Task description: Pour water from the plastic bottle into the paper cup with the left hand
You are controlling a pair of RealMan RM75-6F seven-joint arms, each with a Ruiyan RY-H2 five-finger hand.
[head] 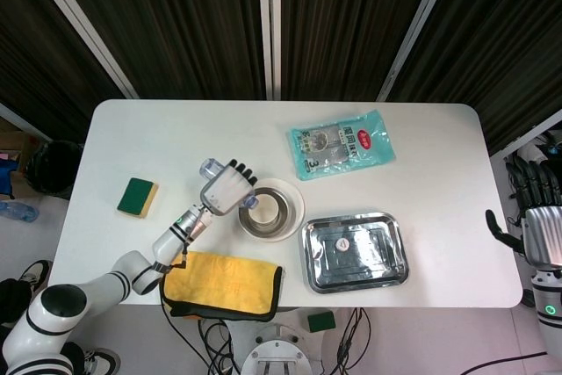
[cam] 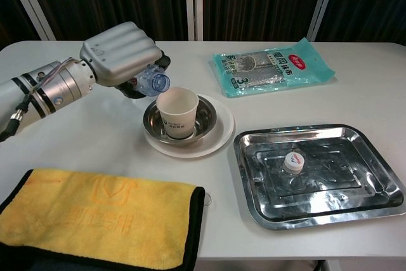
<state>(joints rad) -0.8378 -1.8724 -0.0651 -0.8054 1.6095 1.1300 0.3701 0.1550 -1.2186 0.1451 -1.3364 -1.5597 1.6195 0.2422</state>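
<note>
Green sponge (head: pixel 138 197) well to the left of my left hand; yellow cloth (cam: pixel 95 223) on the near table edge, below that hand's forearm.

My left hand (cam: pixel 122 53) is wrapped around the plastic bottle (cam: pixel 151 82), fingers curled over its body; the bottle lies tipped on its side under the palm, open mouth poking out toward the right; from the chest view the mouth sits just above and left of the paper cup (cam: pixel 177 113) rim, apparently not touching.

Cup stands upright in a steel bowl (cam: pixel 204 116) on a white plate (cam: pixel 223 134), just right of the hand; beyond it, a teal packet (cam: pixel 273 65); nearer, a metal tray (cam: pixel 317 176) holding the bottle cap (cam: pixel 292 162).

My right hand (head: pixel 537 217) hangs off the table's far right edge, fingers apart, holding nothing.
</note>
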